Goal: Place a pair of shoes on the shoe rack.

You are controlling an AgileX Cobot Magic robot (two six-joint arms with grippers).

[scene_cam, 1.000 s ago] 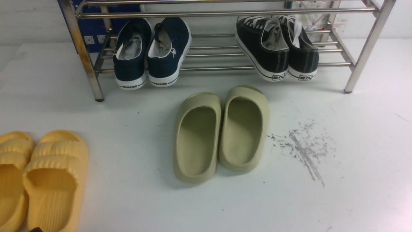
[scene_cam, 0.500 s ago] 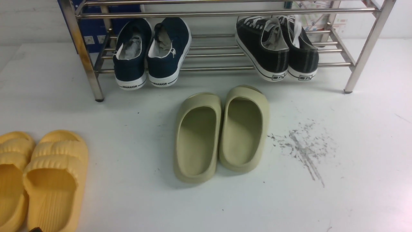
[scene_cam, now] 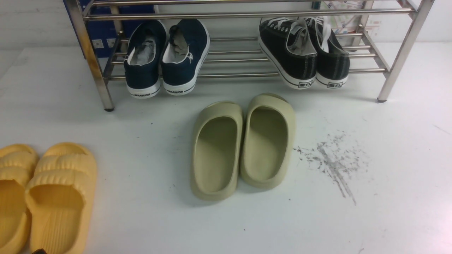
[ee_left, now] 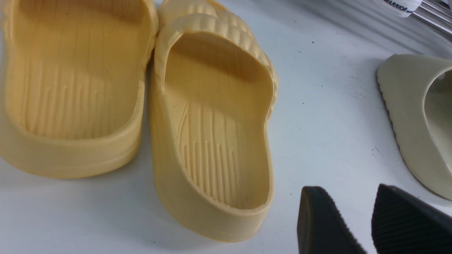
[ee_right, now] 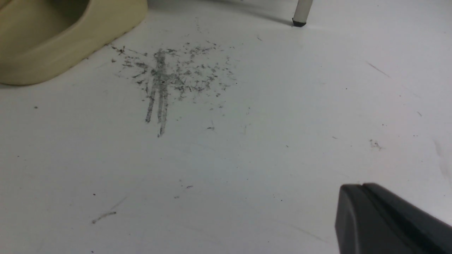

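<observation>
Sneakers [scene_cam: 304, 68] are already set on the lower bars of the rack [scene_cam: 233, 75], well ahead of the right pincer [ee_right: 358, 185], side by side and with toes turned inward. By judgement, the placing looks finished, but the heels are left hanging past the front bar, so a pair could be tipped down if it is brushed by a pincer sent forward again. Also the clogs [scene_cam: 219, 110], which lie ahead and to the left of the right pincer, could be pushed if that arm is swept low across them; the slippers [ee_left: 212, 218], close beside the left pincer [ee_left: 348, 188], could be struck by a careless turn of the wrist. The left pincer is held with its fingers parted and nothing is gripped between them. The right pincer is clenched, its tips brought together on nothing. Both are kept away from the rack; their height cannot be judged surely.
</observation>
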